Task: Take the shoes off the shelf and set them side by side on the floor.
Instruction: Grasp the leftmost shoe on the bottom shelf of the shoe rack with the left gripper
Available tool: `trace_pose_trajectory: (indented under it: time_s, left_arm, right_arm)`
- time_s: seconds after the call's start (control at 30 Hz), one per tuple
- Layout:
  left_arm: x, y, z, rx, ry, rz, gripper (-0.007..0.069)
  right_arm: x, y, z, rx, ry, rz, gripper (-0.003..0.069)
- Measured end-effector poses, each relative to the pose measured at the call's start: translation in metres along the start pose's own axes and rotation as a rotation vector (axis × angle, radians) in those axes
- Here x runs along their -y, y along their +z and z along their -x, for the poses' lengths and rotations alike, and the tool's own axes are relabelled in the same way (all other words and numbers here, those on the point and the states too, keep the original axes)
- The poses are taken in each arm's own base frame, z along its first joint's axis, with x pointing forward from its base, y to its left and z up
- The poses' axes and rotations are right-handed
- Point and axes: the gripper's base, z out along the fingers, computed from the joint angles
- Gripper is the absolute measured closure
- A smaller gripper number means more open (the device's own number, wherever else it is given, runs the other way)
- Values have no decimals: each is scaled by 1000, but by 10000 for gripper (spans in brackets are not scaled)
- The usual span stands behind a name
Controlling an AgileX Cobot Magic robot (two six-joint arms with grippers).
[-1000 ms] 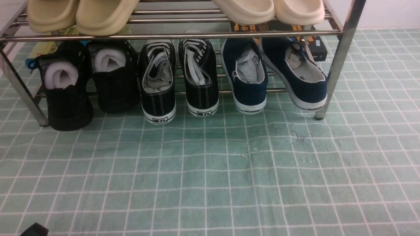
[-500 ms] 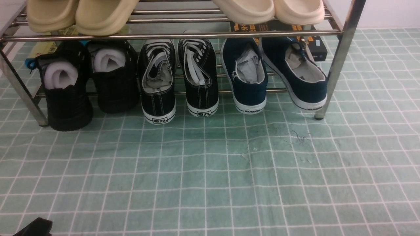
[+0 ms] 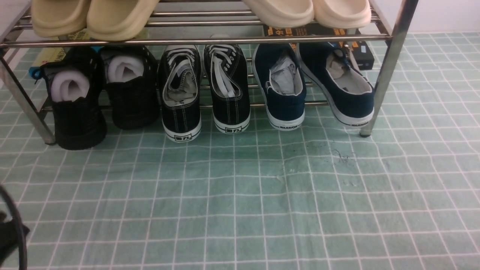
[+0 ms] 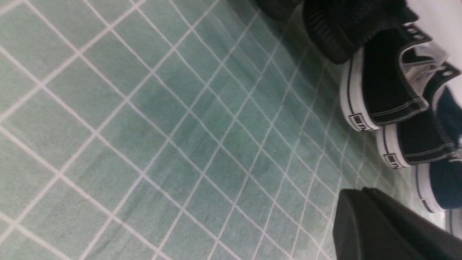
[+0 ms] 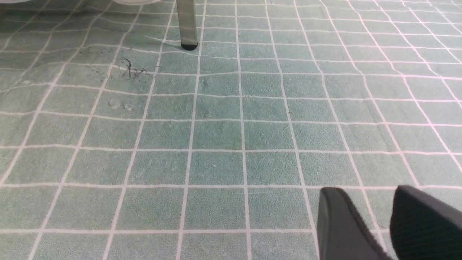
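The two all-black knit shoes (image 3: pixel 77 112) (image 3: pixel 131 101) stand heels toward me at the left end of the chrome shelf's (image 3: pixel 225 40) lower tier, pale foam inside them. In the left wrist view their heels (image 4: pixel 346 32) show at the far edge, well beyond my left gripper (image 4: pixel 355 190), which is shut and empty, low over the green gridded floor (image 3: pixel 240 195). A black part of the left arm (image 3: pixel 11 232) shows at the front view's bottom left corner. My right gripper (image 5: pixel 364 196) is open over bare floor, holding nothing.
Black canvas sneakers with white soles (image 3: pixel 204 90) and navy sneakers (image 3: pixel 315 86) fill the remaining lower tier. Cream slippers (image 3: pixel 93 17) sit on the top tier. A shelf leg (image 5: pixel 186 25) stands ahead of the right gripper, with dark scuffs (image 5: pixel 133 70) on the floor beside it.
The black part of the left arm has risen farther into the front view's bottom left corner. The shoes and shelf have not moved.
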Motion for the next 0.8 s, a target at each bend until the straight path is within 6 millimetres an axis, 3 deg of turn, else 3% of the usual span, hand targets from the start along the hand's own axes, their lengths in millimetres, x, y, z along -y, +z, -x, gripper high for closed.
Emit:
trace_pose_trajectory:
  time_s: [0.13, 0.2, 0.3, 0.53, 0.6, 0.8]
  left_arm:
    - [49, 3, 48, 19, 142, 19, 596]
    - [59, 6, 58, 25, 184, 30, 585]
    - [79, 31, 88, 11, 302, 127, 505]
    - [86, 106, 116, -53, 364, 297, 295]
    - [87, 117, 118, -46, 354, 299, 267]
    - [80, 180, 124, -28, 357, 320, 210]
  right_arm:
    - [0, 0, 0, 0, 0, 0, 421]
    - [0, 0, 0, 0, 0, 0, 421]
    - [0, 0, 0, 0, 0, 0, 421]
    - [0, 0, 0, 0, 0, 0, 421]
    - [0, 0, 0, 0, 0, 0, 421]
    - [0, 0, 0, 0, 0, 0, 421]
